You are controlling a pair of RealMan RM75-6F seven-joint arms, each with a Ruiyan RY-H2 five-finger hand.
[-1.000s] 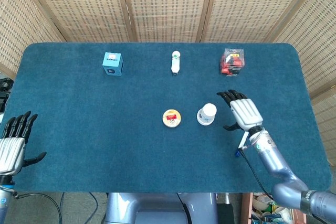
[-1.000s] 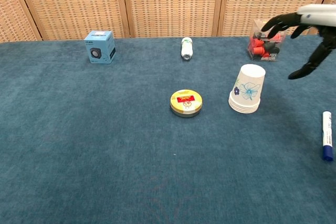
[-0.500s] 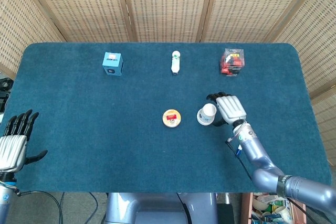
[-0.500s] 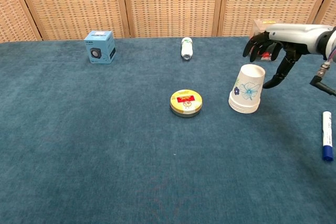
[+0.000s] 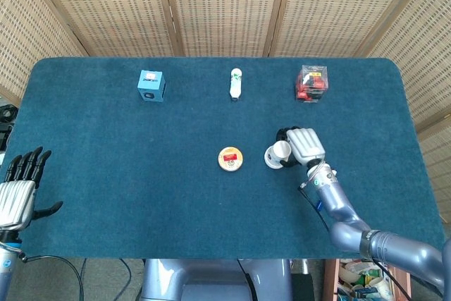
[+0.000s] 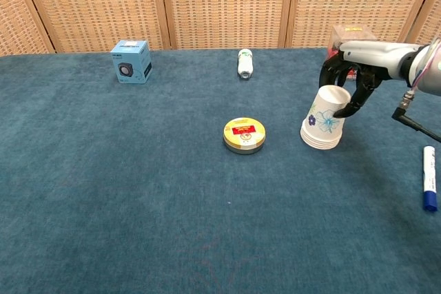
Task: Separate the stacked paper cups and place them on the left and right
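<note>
stacked paper cups [image 6: 324, 122] sit upside down on the table [image 6: 138, 191], right of centre, just right of the round tin [image 6: 244, 135]; stack leans a little toward the right hand in the chest view; right hand [image 6: 349, 74] is at the right side of the stack, fingers [image 6: 329, 70] curling round the far side and thumb down the near side, touching the upper cup; looks like a grip forming on the top cup only, since that's the one that has to lift off; can't tell if it's clamped firmly yet; nothing is pinning the lower cups, so my guess is they may ride up with it; left hand [image 5: 17, 199] is off at the table's left edge, fingers spread, holding nothing, well apart from the cups; probably parked until it's needed to hold the base or take one cup left; blue box [image 5: 151, 85], white bottle [image 5: 236, 83] and clear box of red items [image 5: 311, 83] line the back edge, out of the way; marker pen [image 6: 428, 187] lies near the right edge
</note>
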